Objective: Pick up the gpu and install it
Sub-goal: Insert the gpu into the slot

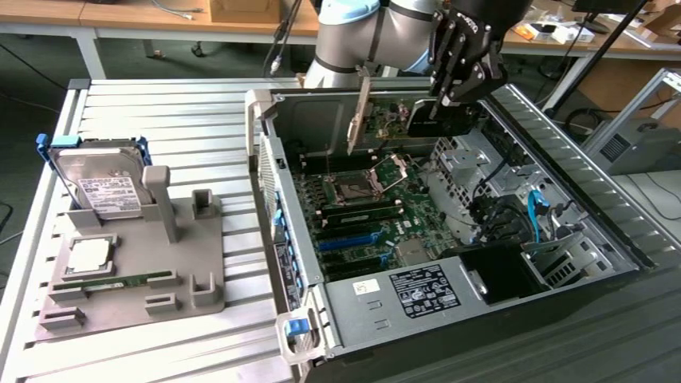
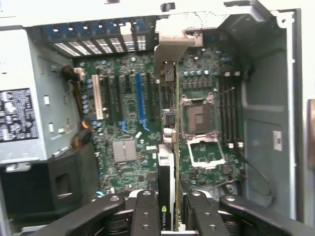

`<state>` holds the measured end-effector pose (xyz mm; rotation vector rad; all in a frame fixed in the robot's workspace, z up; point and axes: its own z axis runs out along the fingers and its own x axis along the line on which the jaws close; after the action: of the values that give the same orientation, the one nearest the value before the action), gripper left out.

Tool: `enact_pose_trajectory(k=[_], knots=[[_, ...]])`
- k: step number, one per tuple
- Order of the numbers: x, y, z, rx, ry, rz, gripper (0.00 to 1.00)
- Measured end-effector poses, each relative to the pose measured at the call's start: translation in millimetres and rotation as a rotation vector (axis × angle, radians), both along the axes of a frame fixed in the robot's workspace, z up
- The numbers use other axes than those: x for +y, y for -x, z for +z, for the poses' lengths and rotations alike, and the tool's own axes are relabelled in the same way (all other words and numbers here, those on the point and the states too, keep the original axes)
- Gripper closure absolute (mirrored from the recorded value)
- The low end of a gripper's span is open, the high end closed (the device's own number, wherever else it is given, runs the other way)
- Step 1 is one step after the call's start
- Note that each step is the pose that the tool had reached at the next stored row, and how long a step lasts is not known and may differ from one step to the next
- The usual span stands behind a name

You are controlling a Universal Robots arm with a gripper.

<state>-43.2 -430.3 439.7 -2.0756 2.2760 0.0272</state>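
Hand clamped on gpu over open case
The hand (image 2: 170, 216) grips the gpu (image 2: 166, 167) edge-on between its fingers, bracket end toward the case (image 2: 266, 98) rear wall; beyond, the motherboard (image 2: 128, 113) lies under the card, with the socket (image 2: 202, 118) just beside it

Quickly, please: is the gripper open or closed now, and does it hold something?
Gripper: closed on the gpu, which it holds on edge over the motherboard inside the computer case.
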Motion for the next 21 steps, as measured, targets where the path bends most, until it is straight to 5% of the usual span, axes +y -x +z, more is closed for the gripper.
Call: enact_pose_trajectory(k=[1,5,10,21], knots=[[0.0,0.0,-0.3,0.0,-0.0087,0.0,0.73],[0.0,0.1,-0.5,0.0002,-0.0118,0.001,0.73],[0.0,0.1,-1.0,0.0024,-0.0285,0.035,0.73],[0.1,0.1,-1.1,0.0039,-0.03,0.085,0.73]])
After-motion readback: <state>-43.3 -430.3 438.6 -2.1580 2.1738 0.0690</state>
